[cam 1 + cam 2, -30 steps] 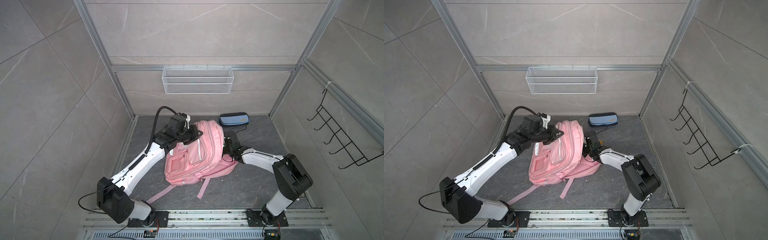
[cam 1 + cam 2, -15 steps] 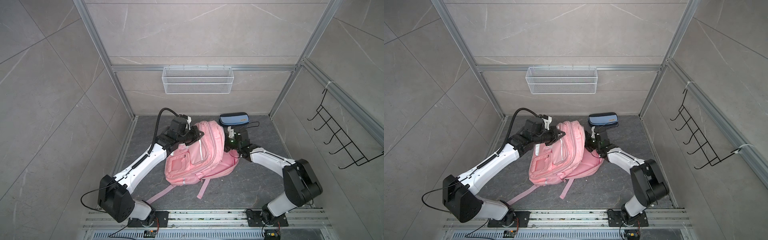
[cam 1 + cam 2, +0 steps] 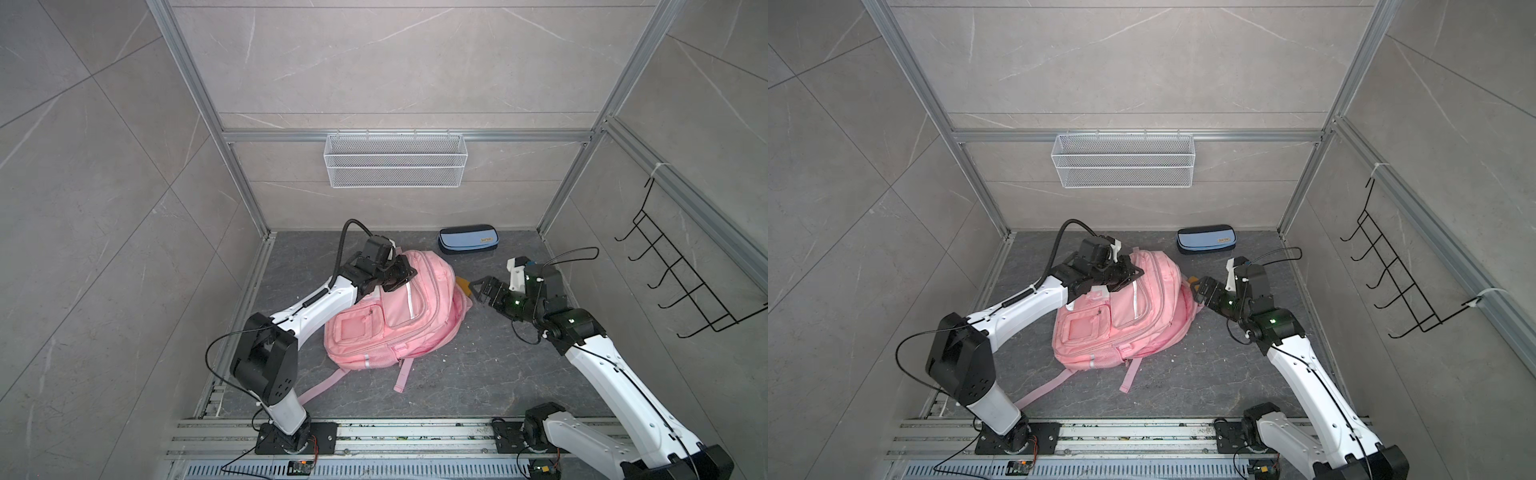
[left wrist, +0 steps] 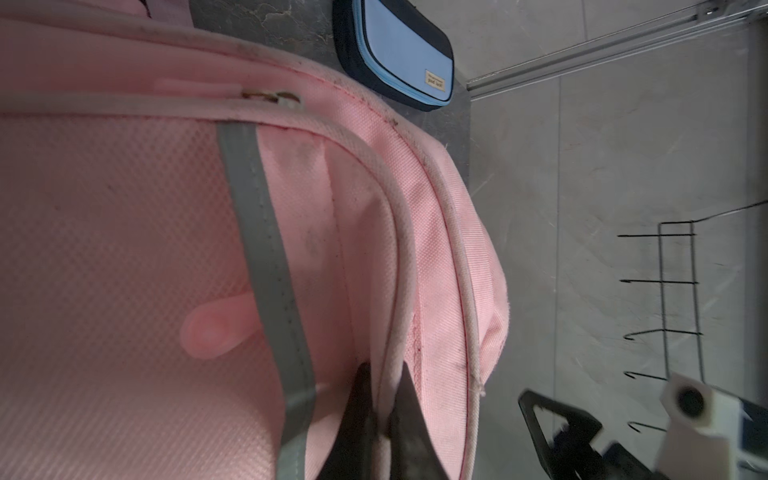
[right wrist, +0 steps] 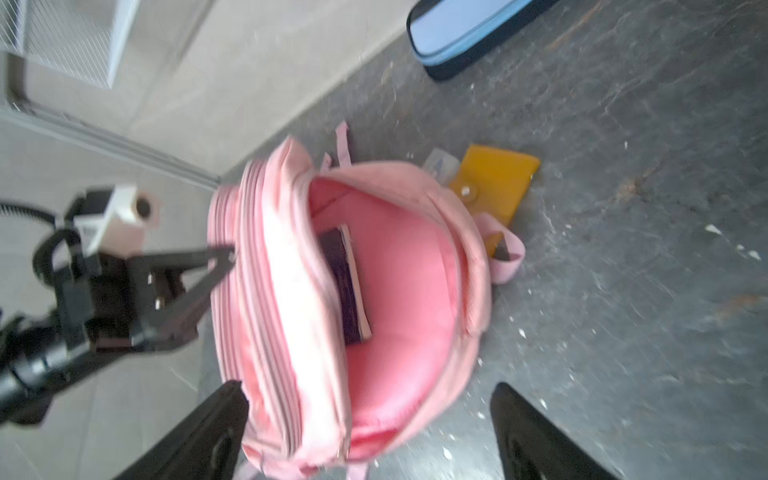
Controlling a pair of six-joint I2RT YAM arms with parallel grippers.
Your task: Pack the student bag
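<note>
in a top view the student bag (image 3: pixel 395 316) lies on the floor (image 3: pixel 478 374), its soft pink fabric held up and bulging. the left gripper (image 3: pixel 400 277) rests on the bag's upper front, pressed together on a fold. the right gripper (image 3: pixel 478 291) is spread and empty, with the bag's open end just ahead of it; i cannot tell if they touch. a blue pencil case (image 3: pixel 467 240) lies off to that gripper's side, well apart from the bag.

in the left wrist view the fingers (image 4: pixel 361 399) pinch the bag's pale piped seam, with the front panel close against the camera.

in the right wrist view the bag's main mouth gapes straight ahead of the right gripper (image 5: pixel 369 388), framed by its 2 spread fingers, with 1 dark book (image 5: pixel 349 286) inside. a flat yellow item (image 5: pixel 494 183) lies on the floor beyond the mouth's far rim.

judging from this, the bag is light, limp and not fragile. it will likely sag shut wherever nothing holds it. the piping or the mouth's rim give the firmest hold; a flat panel would only bunch up.
</note>
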